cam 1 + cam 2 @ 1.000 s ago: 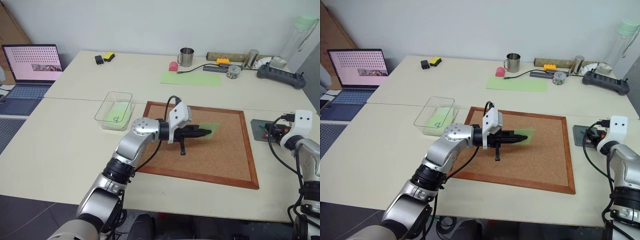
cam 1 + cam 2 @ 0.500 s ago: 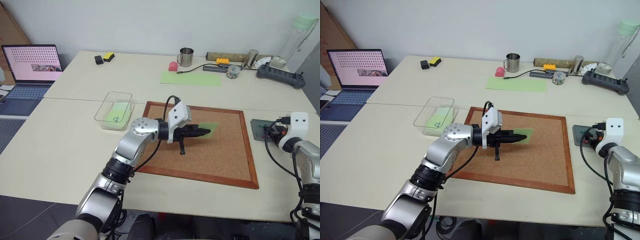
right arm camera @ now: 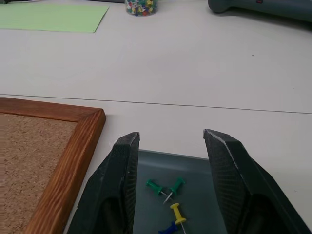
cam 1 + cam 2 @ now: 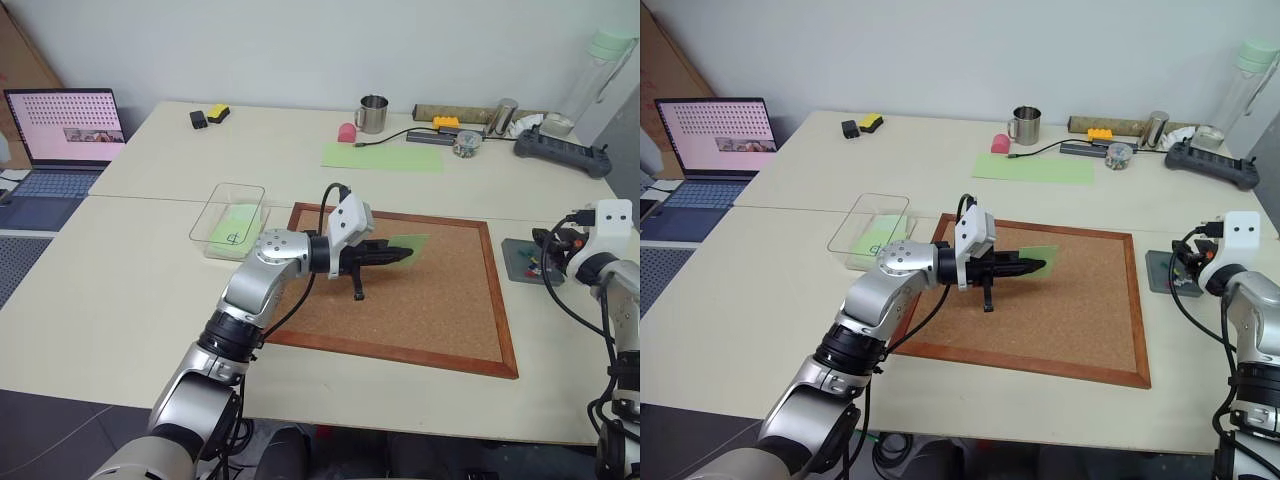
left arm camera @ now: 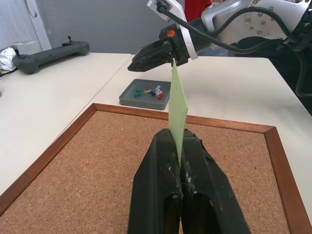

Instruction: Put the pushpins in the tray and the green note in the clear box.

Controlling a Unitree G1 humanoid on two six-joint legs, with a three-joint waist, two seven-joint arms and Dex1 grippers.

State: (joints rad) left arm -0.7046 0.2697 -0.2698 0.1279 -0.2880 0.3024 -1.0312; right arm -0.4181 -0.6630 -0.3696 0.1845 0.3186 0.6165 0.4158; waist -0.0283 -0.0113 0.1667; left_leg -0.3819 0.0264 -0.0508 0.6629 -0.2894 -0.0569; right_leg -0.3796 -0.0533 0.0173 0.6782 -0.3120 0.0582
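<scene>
A: Two grippers in play! Left gripper (image 5: 180,161) has its fingers clamped tight on the green note (image 5: 177,105), which stands on edge above the corkboard (image 4: 440,300).

B: And the right gripper (image 3: 170,141)?

A: Hovering over the tray (image 3: 204,170), fingers spread apart, nothing between them. Several pushpins (image 3: 168,190) lie in the tray: green ones, a yellow one, a blue one.

B: Where's that tray?

A: On the table (image 4: 120,290), just off the corkboard's right edge.

B: And the clear box (image 4: 229,220)?

A: On the table left of the corkboard's far left corner, near the left arm. A green note with a black scribble (image 4: 232,227) lies inside it.
</scene>
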